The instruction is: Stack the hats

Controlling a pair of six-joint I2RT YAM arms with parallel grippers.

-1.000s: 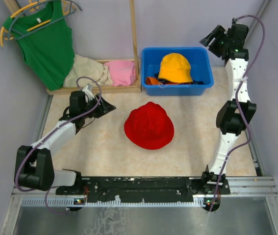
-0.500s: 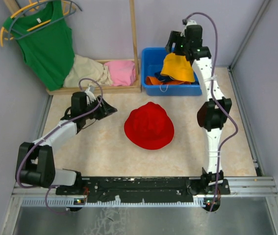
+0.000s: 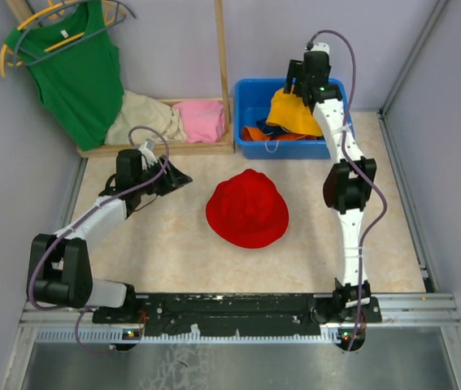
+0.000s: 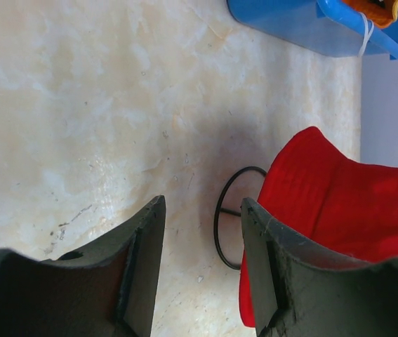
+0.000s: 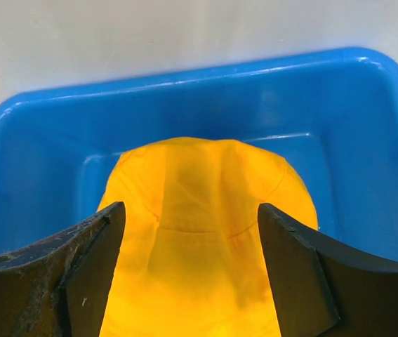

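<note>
The red hat [image 3: 247,210] sits crown up on a black wire stand in the middle of the tabletop [image 3: 173,252], a smooth beige surface with pale marbled mottling. Its cloth is soft, with a rounded crown and a floppy brim spread flat all round. The stand's thin black base forms a loop on the tabletop just below the brim.

The left claw [image 4: 202,263] hangs low over the tabletop to the left of the red hat. Its two dark, flat fingers are parted, with bare surface and part of the stand's base showing between them, and it holds nothing.

The bin [image 3: 246,97] is glossy blue plastic, rectangular with rounded corners, and stands at the far side. The yellow hat [image 5: 199,232] sits inside it, its domed crown creased and stitched in panels. Under it, an orange hat [image 3: 256,132] shows a crumpled edge at the bin's near left. A white cord [image 4: 364,34] hangs over the bin's front wall.

The right claw [image 5: 191,270] is above the bin with its fingers spread wide on either side of the yellow crown. It grips nothing, and I cannot tell whether it touches the cloth.
</note>
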